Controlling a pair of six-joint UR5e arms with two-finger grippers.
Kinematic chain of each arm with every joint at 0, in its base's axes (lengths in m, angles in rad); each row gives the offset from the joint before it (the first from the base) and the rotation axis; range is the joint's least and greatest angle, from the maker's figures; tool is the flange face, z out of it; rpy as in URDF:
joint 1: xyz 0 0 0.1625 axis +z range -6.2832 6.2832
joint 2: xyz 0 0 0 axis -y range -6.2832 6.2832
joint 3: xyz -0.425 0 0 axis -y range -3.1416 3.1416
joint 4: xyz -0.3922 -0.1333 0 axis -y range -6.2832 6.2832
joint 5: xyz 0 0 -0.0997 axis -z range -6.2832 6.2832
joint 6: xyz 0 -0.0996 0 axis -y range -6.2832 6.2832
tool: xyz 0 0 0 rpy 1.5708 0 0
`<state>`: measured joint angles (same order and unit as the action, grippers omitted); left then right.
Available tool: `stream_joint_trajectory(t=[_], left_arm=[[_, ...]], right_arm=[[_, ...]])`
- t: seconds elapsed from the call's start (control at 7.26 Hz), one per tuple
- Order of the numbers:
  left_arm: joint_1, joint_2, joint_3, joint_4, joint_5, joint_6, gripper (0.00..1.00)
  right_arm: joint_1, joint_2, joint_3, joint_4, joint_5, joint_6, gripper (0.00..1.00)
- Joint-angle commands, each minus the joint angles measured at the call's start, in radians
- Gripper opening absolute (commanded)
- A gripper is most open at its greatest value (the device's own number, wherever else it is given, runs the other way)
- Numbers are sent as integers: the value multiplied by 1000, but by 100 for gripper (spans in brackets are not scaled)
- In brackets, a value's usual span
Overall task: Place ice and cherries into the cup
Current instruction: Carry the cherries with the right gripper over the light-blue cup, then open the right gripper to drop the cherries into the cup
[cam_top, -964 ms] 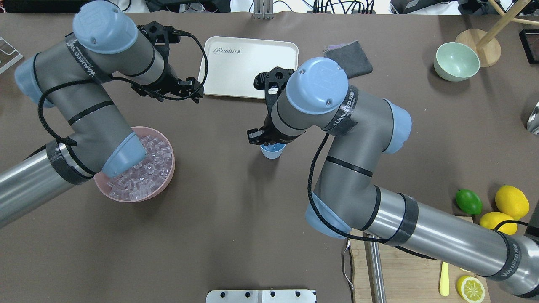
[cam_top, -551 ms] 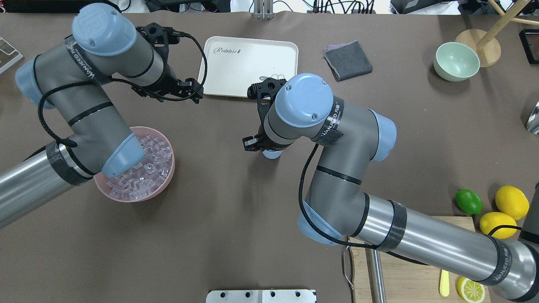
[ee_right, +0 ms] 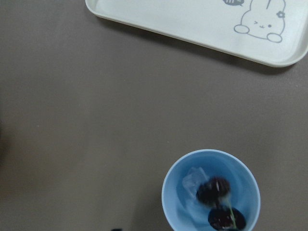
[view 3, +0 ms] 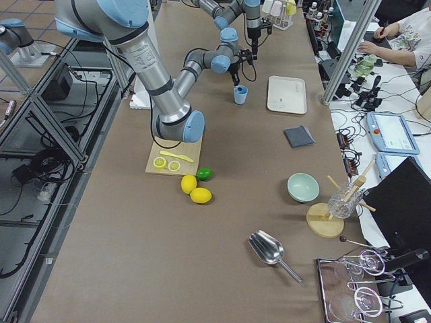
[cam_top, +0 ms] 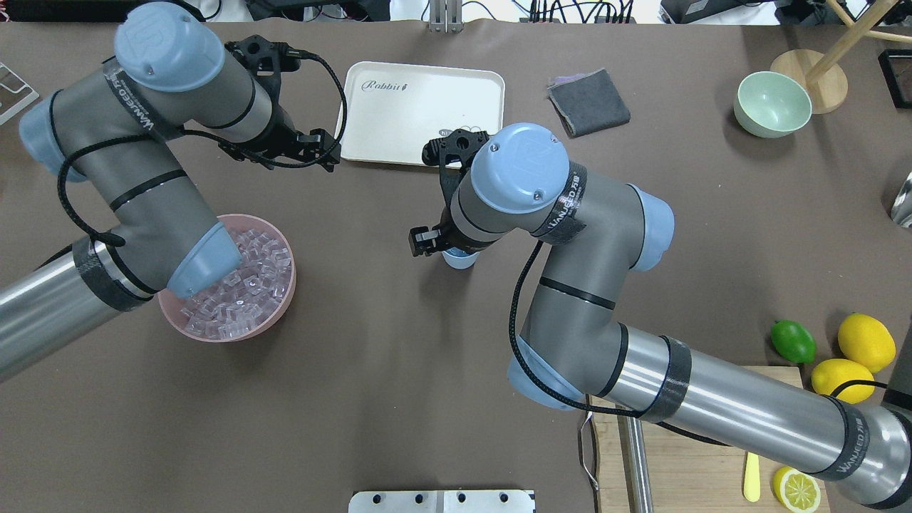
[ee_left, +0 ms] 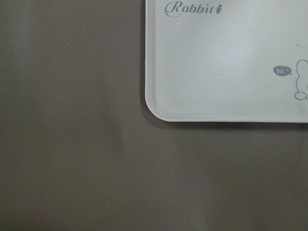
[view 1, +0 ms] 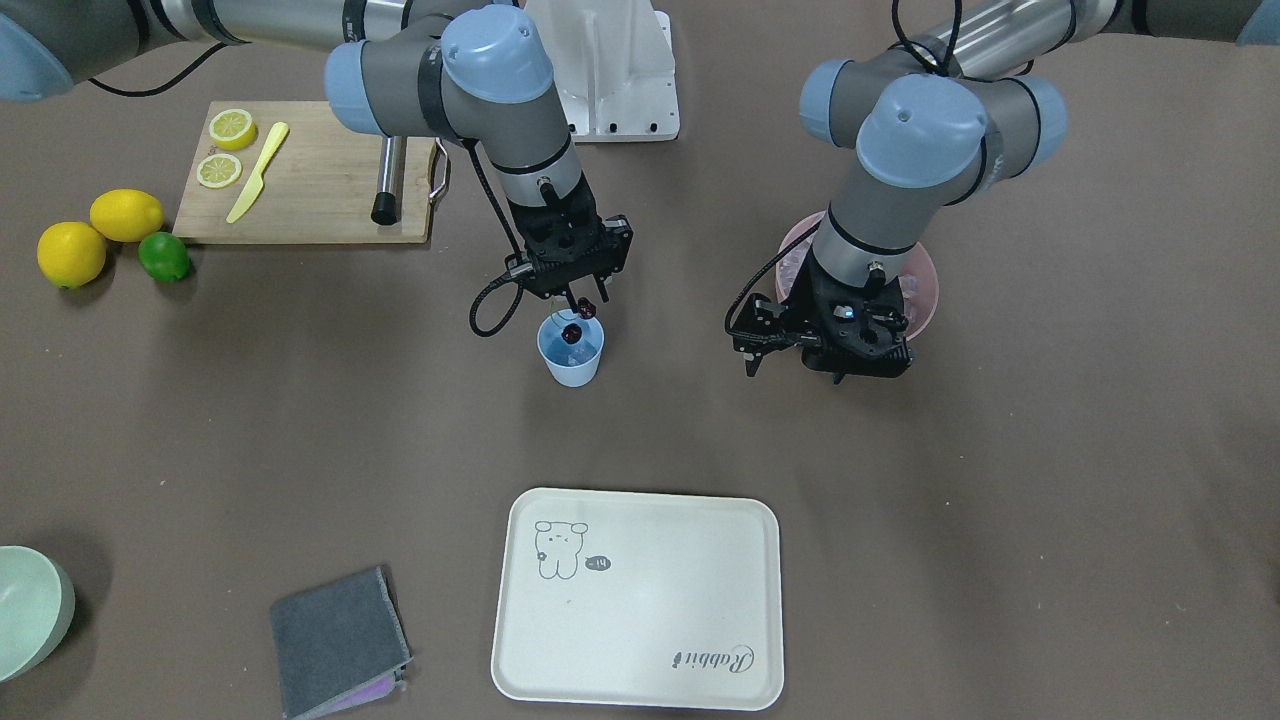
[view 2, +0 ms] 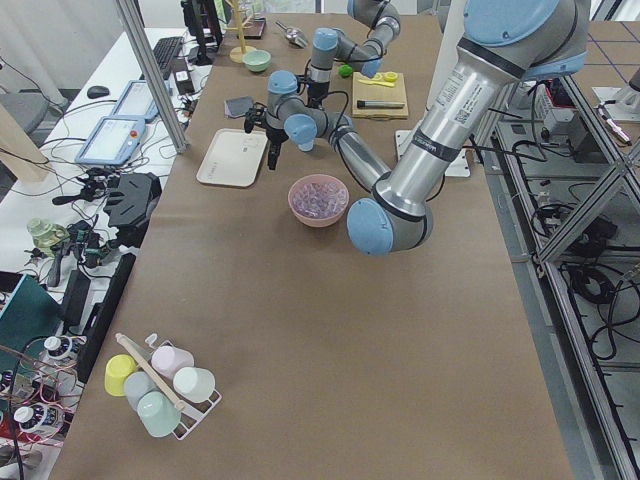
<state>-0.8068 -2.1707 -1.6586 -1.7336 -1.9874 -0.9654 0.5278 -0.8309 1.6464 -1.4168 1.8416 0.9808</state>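
Your right gripper [view 1: 578, 297] is opening and has let go of two dark red cherries [view 1: 573, 330], dropping into the small light blue plastic cup [view 1: 571, 366]; left jaws: cannot tell.

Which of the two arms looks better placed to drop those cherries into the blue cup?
The right gripper: it hangs just over the cup, cherries dropping into it. The left gripper is off beside it.

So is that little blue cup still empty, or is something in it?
Not empty. The cup stands upright, with ice at the bottom and two dark cherries on top.
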Motion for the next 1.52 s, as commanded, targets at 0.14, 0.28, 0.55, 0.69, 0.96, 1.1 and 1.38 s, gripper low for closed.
stream_joint_trajectory(t=[0.14, 0.28, 0.55, 0.69, 0.96, 1.1, 1.38], left_arm=[[-28, 22, -10, 0, -8, 42, 97], [-54, 58, -44, 5, -11, 65, 97], [-165, 208, -111, 5, -83, 237, 97], [-278, 259, -121, 6, -184, 325, 97], [-456, 423, -116, 0, -261, 581, 97], [-547, 466, -109, 12, -261, 696, 97], [-670, 523, -70, 20, -318, 858, 97]], right_arm=[[14, -11, 13, -4, 4, -2, 99], [46, -10, 18, -10, 36, -4, 98], [159, -64, 36, -8, 164, -60, 98], [235, -153, 85, -10, 210, -197, 98], [462, -314, 82, -4, 403, -502, 98], [595, -414, 72, -10, 513, -707, 98], [841, -558, -24, -13, 628, -1113, 98]])
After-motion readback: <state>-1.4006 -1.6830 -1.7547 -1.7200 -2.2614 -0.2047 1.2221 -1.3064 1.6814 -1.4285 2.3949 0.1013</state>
